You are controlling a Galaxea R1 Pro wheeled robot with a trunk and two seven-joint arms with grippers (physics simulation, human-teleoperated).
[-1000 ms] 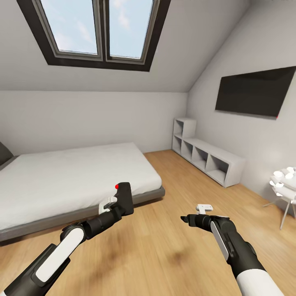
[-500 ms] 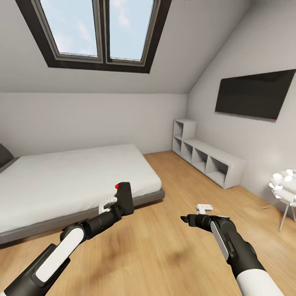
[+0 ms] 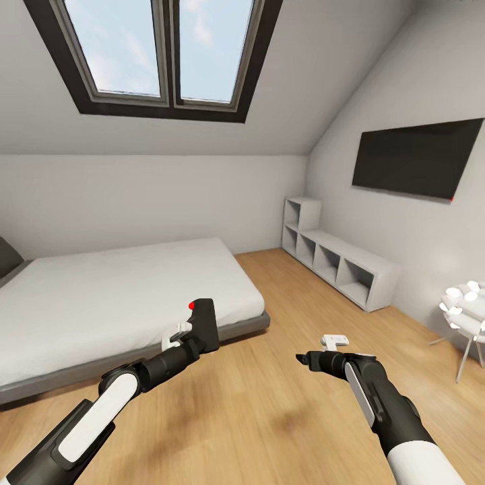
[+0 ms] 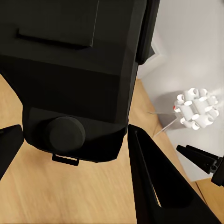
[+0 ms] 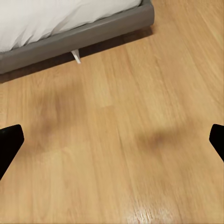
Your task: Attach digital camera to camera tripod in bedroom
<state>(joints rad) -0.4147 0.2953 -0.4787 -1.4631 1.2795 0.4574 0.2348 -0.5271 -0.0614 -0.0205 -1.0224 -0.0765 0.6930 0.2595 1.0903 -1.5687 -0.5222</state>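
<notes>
The digital camera [image 3: 205, 325], a black block with a red spot on top, is held upright in front of the bed by my left gripper [image 3: 197, 339], which is shut on it. In the left wrist view the camera body [image 4: 70, 70] sits between the two dark fingers [image 4: 156, 179]. My right gripper [image 3: 304, 359] hangs open and empty over the light wood floor; in the right wrist view its tips stand wide apart around my right gripper's [image 5: 112, 140] bare patch of planks. The camera tripod is out of view.
A low grey-framed bed [image 3: 121, 296] fills the left. A white cube shelf [image 3: 337, 259] runs along the right wall under a black wall screen [image 3: 417, 158]. A white thin-legged piece [image 3: 465, 310] stands at far right. A skylight [image 3: 168, 54] is overhead.
The whole view has shifted slightly, so the camera on my head moved. Both arms and the held camera keep the same pose.
</notes>
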